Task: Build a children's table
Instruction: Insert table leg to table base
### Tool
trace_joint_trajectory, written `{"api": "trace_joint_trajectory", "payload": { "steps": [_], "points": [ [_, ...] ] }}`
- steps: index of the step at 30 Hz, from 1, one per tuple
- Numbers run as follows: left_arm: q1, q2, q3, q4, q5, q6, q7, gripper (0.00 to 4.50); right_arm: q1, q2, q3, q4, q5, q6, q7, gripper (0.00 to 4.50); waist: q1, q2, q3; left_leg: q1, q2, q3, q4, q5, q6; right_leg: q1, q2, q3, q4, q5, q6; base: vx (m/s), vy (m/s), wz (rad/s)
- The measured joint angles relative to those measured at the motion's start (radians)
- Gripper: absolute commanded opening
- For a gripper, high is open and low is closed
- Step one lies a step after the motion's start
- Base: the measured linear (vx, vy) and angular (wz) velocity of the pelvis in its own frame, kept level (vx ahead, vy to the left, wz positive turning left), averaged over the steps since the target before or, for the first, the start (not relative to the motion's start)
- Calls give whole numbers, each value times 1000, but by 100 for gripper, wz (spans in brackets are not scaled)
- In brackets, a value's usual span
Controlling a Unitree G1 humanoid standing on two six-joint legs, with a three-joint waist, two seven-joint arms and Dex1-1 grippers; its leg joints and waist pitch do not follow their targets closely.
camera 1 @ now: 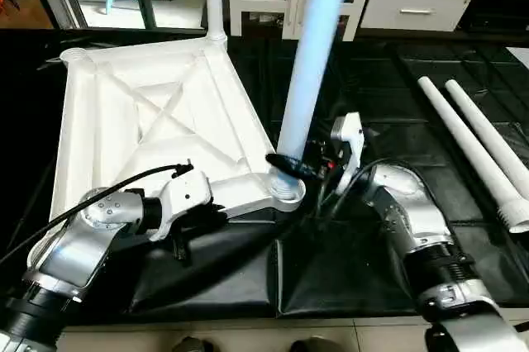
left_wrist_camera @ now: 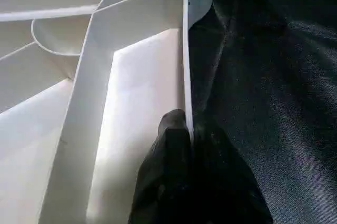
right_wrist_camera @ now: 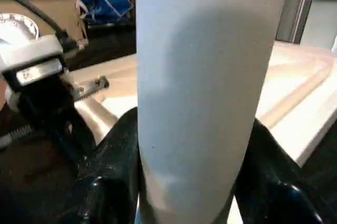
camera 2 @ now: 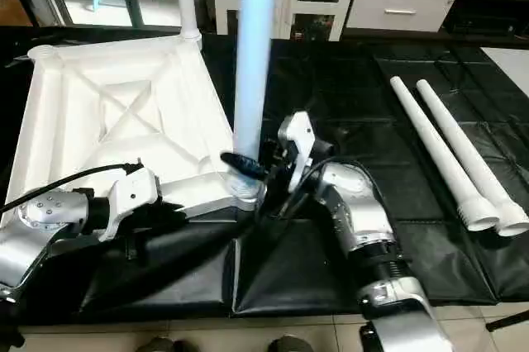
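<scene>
Black matting is carrying your upturned table top [camera 1: 149, 121]; your right gripper [camera 1: 291, 167] is clasping the upright leg [camera 1: 310, 71] in its near-right socket, left gripper [left_wrist_camera: 179, 145] pinching the rim.

The square top [camera 1: 157, 112] looks like smooth white plastic, slightly glossy — the standing leg [camera 1: 310, 63] likewise; the mat [camera 1: 364, 269] beneath is matt black cloth — creased.

Head stereo pair looks down; wrist cameras close-up.
</scene>
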Motion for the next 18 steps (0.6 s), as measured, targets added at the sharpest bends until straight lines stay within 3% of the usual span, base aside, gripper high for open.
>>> {"api": "trace_joint_trajectory", "payload": {
  "steps": [18],
  "points": [
    [-12,-10,3,20,0,0,-7,0,-62,15,-19,177,-5,-101,43,185,-4,-1,0,0,-1,0,-2,0,0,-3,0,2,-4,0,1,0,0,0]
  ]
}}
